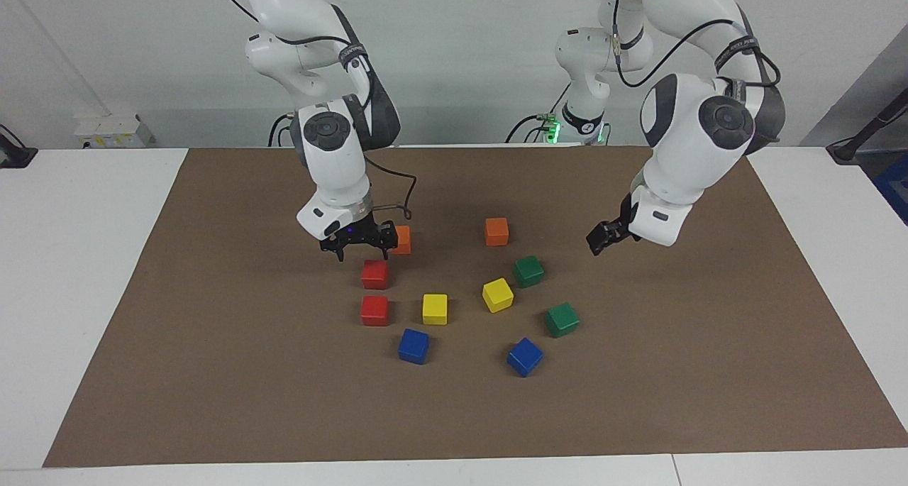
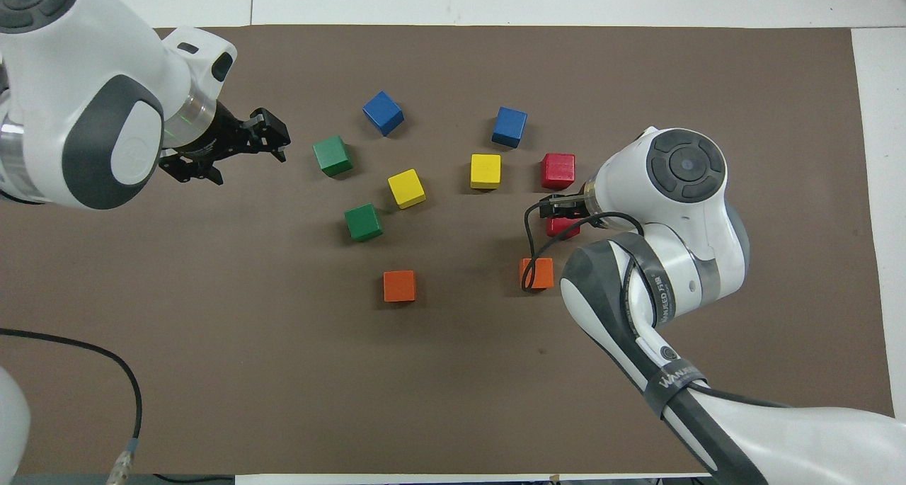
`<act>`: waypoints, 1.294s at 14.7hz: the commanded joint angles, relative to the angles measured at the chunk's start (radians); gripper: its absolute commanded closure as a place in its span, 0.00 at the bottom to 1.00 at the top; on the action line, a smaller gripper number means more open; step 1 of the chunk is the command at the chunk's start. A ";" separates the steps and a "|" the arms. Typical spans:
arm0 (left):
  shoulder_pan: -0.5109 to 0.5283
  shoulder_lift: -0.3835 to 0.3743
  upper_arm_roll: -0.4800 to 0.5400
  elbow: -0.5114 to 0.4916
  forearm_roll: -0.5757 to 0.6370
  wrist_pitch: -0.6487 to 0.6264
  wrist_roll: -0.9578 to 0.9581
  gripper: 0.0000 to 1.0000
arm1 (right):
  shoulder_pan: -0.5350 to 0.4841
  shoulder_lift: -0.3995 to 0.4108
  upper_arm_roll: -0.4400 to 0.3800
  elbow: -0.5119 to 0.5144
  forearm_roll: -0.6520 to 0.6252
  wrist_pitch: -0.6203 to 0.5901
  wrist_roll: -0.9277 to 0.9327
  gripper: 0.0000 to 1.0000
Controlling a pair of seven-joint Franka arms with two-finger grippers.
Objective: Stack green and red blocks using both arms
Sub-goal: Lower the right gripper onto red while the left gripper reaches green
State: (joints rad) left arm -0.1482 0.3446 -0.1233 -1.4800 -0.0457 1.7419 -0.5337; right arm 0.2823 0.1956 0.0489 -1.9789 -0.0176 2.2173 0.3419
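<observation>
You have ten cubes on the brown mat (image 1: 213, 372): two red, two green, two yellow, two blue, two orange.

Going across the facing view from the right arm's end, your right gripper (image 1: 360, 248) hangs just above the nearer red block (image 1: 374, 274), its fingers spread apart and holding nothing. The farther red block (image 1: 374, 310) sits just beside the first, not touching it. One orange cube (image 1: 402, 240) lies by the gripper, close to the robots. Next come a yellow cube (image 1: 435, 308) and a blue cube (image 1: 413, 345).

Toward the middle you see the other orange cube (image 1: 496, 231), the second yellow cube (image 1: 497, 294) and the second blue cube (image 1: 525, 356). The nearer green block (image 1: 528, 271) sits just beside that yellow cube; the farther green block (image 1: 562, 319) lies apart.

Your left gripper (image 1: 601, 239) is raised over bare mat at the left arm's end, jaws apart, empty.
</observation>
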 commanded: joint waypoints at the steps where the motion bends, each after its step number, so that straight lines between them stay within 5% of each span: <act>1: -0.010 0.066 0.019 0.072 0.009 0.025 -0.025 0.00 | -0.005 0.019 0.002 -0.009 0.008 0.048 -0.015 0.00; 7: -0.083 0.281 0.048 0.273 0.044 0.033 -0.126 0.00 | -0.006 0.088 0.002 -0.011 0.008 0.134 -0.006 0.00; 19: -0.165 0.338 0.088 0.202 0.063 0.205 -0.161 0.00 | -0.008 0.090 0.003 -0.031 0.010 0.117 0.086 0.00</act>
State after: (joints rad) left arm -0.2952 0.6790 -0.0521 -1.2600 -0.0020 1.9146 -0.6743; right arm 0.2817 0.2959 0.0471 -1.9910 -0.0175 2.3378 0.4132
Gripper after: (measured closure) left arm 0.000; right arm 0.000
